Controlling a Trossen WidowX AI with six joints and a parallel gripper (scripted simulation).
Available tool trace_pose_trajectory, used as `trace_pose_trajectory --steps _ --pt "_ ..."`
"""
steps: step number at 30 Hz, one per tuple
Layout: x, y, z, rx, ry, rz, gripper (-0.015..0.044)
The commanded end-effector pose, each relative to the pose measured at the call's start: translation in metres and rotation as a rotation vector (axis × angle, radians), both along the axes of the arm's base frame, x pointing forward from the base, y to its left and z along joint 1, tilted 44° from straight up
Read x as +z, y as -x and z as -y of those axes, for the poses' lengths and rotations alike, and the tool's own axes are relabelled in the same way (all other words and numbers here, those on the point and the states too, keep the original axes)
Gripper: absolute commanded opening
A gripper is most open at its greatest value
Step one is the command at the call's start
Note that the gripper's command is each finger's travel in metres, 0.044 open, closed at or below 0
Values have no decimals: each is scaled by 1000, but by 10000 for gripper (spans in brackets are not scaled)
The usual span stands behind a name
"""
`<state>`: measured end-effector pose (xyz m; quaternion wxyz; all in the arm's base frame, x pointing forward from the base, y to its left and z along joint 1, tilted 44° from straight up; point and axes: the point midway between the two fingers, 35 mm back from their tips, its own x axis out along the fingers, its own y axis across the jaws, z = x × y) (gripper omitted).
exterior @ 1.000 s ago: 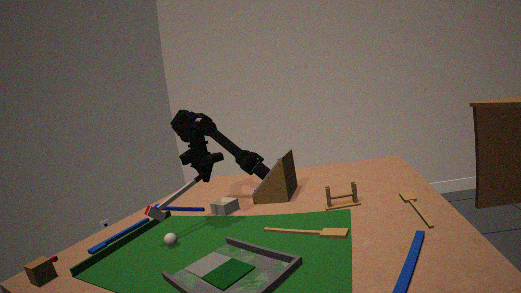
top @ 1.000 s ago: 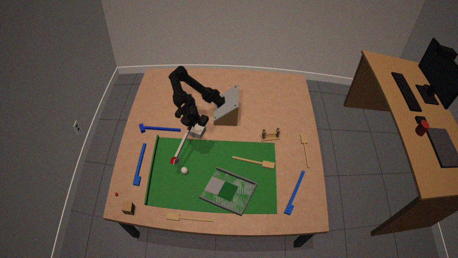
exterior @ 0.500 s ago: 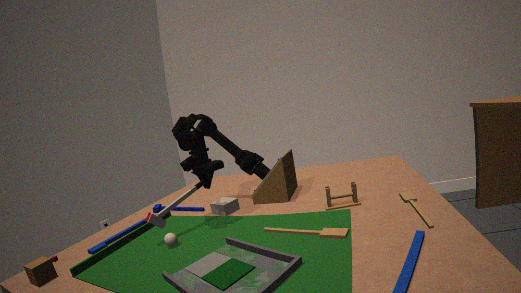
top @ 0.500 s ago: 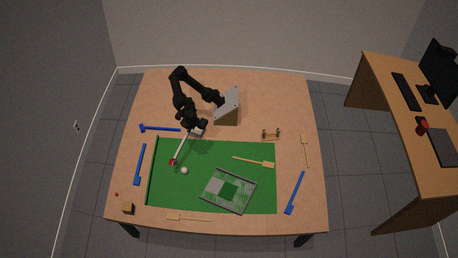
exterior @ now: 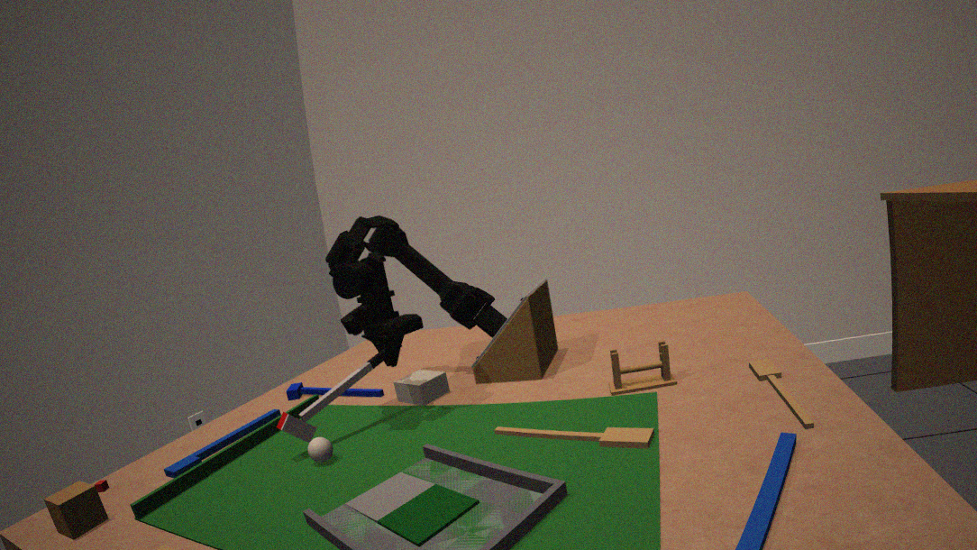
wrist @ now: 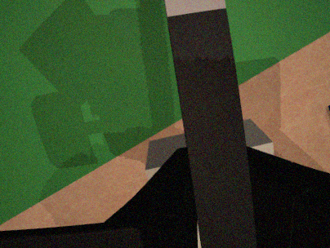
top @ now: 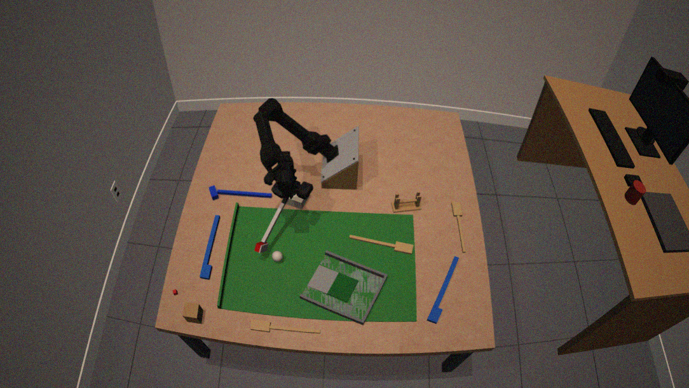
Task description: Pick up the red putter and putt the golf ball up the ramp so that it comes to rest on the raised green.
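Note:
My gripper (top: pixel 288 198) (exterior: pixel 387 358) is shut on the dark handle of the red putter (top: pixel 273 222) (exterior: pixel 339 390) (wrist: pixel 212 102), above the mat's back edge. The shaft slopes down to the left and front. Its red head (top: pixel 260 247) (exterior: pixel 296 426) is low over the mat, its grey face towards the white golf ball (top: pixel 277 256) (exterior: pixel 320 450), with a small gap in the top view. Whether the head touches the mat is unclear. The ball rests on the green mat. The grey ramp (top: pixel 322 278) (exterior: pixel 390 497) and green square (top: pixel 343 287) (exterior: pixel 429 513) lie to the ball's front right.
A grey rail (top: pixel 356 264) (exterior: pixel 488 470) borders the ramp's back side. A white block (top: pixel 296 201) (exterior: pixel 421 388) sits near the gripper. A wooden putter (top: pixel 375 242) (exterior: pixel 560 435) lies on the mat. A green rail (top: pixel 227 256) (exterior: pixel 218 462) edges the mat's left; a wooden stand (top: pixel 407 208) (exterior: pixel 642 387) is behind the mat's back right corner.

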<state>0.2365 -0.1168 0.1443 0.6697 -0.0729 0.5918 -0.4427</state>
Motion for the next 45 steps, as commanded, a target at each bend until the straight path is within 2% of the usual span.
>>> trace_pose_trajectory --steps 1,19,28,36,45 --pt "-4 0 5 5 6 3 0" --pt "-11 2 11 -1 1 0 0" --pt "6 16 30 5 9 3 0" --pt "3 14 28 -4 3 1 0" --pt "-66 -46 -38 4 -2 5 0"
